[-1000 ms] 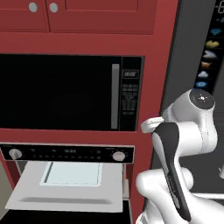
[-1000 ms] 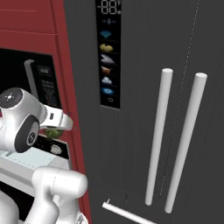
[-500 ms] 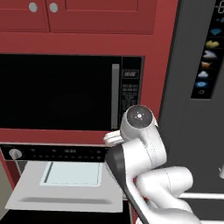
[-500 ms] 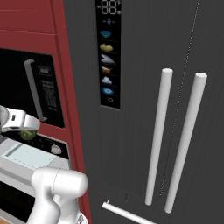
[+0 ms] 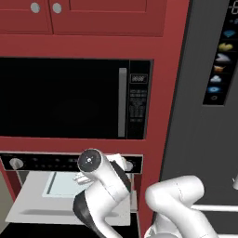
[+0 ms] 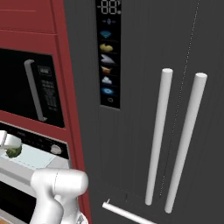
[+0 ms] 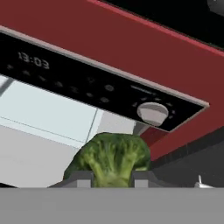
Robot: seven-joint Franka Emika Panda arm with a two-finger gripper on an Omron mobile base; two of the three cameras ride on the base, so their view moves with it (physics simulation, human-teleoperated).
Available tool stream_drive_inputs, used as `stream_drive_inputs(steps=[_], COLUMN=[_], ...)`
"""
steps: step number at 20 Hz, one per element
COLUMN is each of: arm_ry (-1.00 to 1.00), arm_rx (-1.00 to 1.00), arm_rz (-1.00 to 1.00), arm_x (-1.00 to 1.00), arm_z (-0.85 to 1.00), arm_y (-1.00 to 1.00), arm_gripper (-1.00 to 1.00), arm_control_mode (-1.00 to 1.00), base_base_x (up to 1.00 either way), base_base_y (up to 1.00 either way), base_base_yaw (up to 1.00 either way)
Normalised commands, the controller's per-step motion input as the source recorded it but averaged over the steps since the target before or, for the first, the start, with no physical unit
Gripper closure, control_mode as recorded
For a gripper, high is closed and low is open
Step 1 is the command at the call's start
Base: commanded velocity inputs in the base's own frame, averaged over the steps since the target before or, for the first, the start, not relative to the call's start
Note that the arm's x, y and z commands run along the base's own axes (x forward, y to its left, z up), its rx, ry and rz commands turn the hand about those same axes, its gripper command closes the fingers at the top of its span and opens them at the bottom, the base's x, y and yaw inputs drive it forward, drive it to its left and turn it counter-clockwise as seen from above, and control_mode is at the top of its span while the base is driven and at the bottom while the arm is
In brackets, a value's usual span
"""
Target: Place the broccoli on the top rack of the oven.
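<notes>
The claw point(image 7: 113, 178) is clamped on the broccoli point(image 7: 111, 158), its two dark tips pressed against the pale stalk while the bumpy green head stands up between them. It hangs just in front of the oven point(image 5: 69, 186), close under the black control strip point(image 7: 87, 83) and near the right-hand white knob point(image 7: 152, 112). From the right base camera the floret point(image 6: 14, 151) shows as a green lump at the far left edge, above the pale grey door point(image 5: 42, 207), which appears to be folded down.

What worries me is the clearance. The broccoli sits high, so a straight push inward could knock its head against the strip or the knob (a small floret held by the stalk could twist loose). The arm's elbow also hangs over the lowered door and might catch on it.

The display on the strip reads 13:03. The microwave point(image 5: 74, 97) keypad is too blurred to read, but the dark panel's icons point(image 6: 106, 65) are clear.
</notes>
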Motion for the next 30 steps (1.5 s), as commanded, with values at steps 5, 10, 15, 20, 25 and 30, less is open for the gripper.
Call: stream_drive_inputs(steps=[5, 10, 15, 20, 25, 30], arm_ry=[0.06, 0.00, -0.03, -0.01, 0.00, -0.01], arm_rx=[0.00, -0.01, 0.00, 0.00, 0.00, 0.00], arm_rz=[0.00, 0.00, -0.11, -0.17, -0.11, 0.00], arm_x=[0.45, 0.79, 0.96, 0.69, 0.12, -0.05], arm_z=[-0.93, -0.86, -0.62, -0.64, -0.43, -0.36], arm_y=[1.00, 1.00, 0.86, 0.64, 0.15, 0.00], arm_gripper=[1.00, 1.00, 1.00, 1.00, 1.00, 1.00], arm_control_mode=[-1.00, -1.00, -1.00, -1.00, -1.00, -1.00], base_base_x=[0.00, 0.00, 0.00, 0.00, 0.00, 0.00], base_base_y=[0.00, 0.00, 0.00, 0.00, 0.00, 0.00], base_base_yaw=[0.00, 0.00, 0.00, 0.00, 0.00, 0.00])
